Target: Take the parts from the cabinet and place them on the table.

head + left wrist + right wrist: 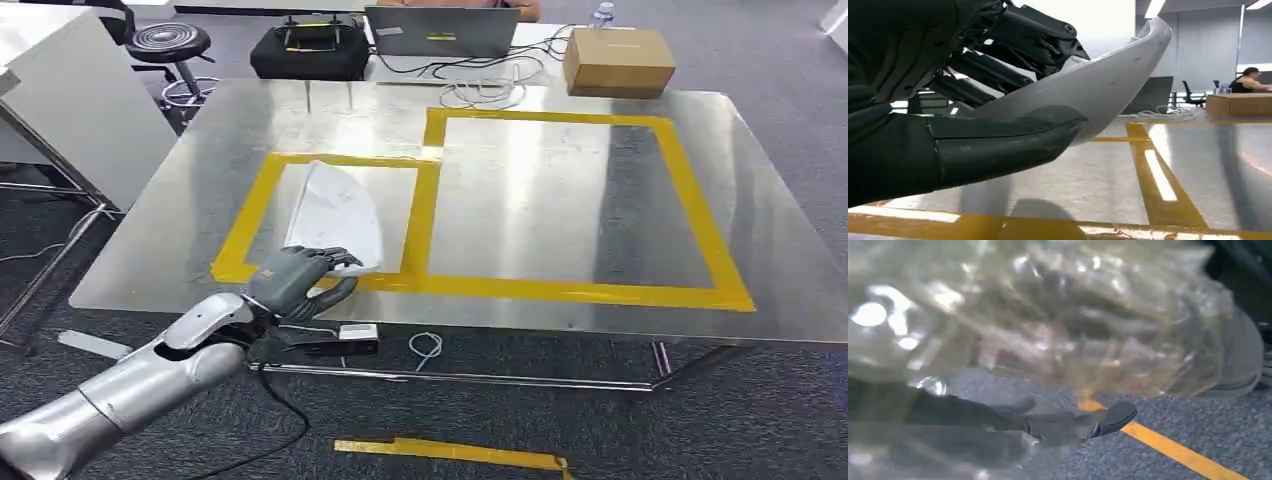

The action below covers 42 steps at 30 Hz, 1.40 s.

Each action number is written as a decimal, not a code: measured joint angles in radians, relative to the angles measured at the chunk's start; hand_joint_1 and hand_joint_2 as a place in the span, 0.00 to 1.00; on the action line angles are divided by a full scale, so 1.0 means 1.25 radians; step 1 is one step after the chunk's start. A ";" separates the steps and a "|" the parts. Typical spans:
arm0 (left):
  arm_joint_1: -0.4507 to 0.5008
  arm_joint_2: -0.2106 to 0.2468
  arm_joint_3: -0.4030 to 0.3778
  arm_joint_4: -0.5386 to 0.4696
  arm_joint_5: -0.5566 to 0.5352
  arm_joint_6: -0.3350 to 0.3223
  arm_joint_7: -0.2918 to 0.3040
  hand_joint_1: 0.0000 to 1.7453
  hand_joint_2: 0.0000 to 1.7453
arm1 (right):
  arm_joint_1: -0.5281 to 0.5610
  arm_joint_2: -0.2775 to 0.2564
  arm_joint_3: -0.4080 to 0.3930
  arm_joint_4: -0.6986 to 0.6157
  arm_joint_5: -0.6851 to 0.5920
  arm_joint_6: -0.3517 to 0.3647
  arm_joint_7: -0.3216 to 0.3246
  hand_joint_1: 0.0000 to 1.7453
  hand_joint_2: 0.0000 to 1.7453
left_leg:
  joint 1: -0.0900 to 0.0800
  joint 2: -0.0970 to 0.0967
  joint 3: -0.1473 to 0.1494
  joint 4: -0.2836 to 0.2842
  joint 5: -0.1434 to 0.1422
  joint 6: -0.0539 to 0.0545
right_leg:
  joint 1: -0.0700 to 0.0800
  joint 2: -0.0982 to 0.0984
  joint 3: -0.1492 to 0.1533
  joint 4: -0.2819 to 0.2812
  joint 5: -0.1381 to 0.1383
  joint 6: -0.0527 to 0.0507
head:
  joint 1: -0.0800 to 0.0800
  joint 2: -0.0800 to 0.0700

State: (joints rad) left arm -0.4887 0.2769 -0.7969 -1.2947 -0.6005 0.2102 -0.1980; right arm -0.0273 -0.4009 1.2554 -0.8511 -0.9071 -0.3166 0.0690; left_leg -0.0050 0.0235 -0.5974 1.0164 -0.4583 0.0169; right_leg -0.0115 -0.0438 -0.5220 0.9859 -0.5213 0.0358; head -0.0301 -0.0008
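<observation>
- From the head view we see the left hand (298, 281) at the near left edge of the steel table (520, 210), its fingers curled over the near end of a white curved part (335, 212).
- The part lies inside the smaller, left rectangle of yellow tape (425, 205); the larger rectangle is to its right.
- At the far side sit a brown cardboard box (617, 60), a laptop (441, 32) and a black case (308, 50). We can read no writing on any of them at this size.
- A strip of yellow tape lies on the carpet near us, its right end cut off from clear view.
- In the left wrist view the left hand's thumb (998, 142) presses under the white part (1098, 85) and the dark fingers (1013, 50) close over it, so the hand grips the part just above the table.
- A person sits at a desk (1240, 104) in the far background.
- In the right wrist view the right hand (1048, 425) is largely hidden behind a crinkled clear plastic bag (1058, 315); one dark fingertip shows.
- The hand seems to hold this bag, whose contents we cannot make out, above grey carpet with a yellow line (1173, 450).
</observation>
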 joint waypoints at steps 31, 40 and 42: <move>-0.004 -0.030 -0.014 0.134 -0.098 -0.067 0.049 1.00 1.00 | 0.022 0.017 -0.070 -0.014 0.061 0.031 0.042 0.00 0.00 | 0.000 0.000 0.000 0.000 0.000 0.000 | 0.000 0.000 0.001 0.000 0.000 0.000 | 0.001 0.000; -0.003 -0.030 -0.013 0.134 -0.099 -0.075 0.044 1.00 1.00 | 0.023 0.020 -0.079 -0.014 0.082 0.031 0.050 0.00 0.00 | 0.000 0.000 0.000 0.000 0.000 0.000 | 0.000 0.000 0.001 0.000 0.000 0.000 | 0.001 0.000; -0.002 -0.030 -0.013 0.134 -0.099 -0.074 0.044 1.00 1.00 | 0.024 0.020 -0.082 -0.015 0.083 0.031 0.052 0.00 0.00 | 0.000 0.000 0.000 0.000 0.000 0.000 | 0.000 0.000 0.001 0.000 0.000 0.000 | 0.001 0.000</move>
State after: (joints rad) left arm -0.4917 0.2392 -0.8133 -1.1269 -0.7244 0.1179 -0.1431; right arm 0.0026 -0.3765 1.1532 -0.8698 -0.8034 -0.2785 0.1343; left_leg -0.0050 0.0234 -0.5968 1.0164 -0.4582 0.0170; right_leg -0.0114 -0.0440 -0.5209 0.9861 -0.5213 0.0359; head -0.0294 -0.0008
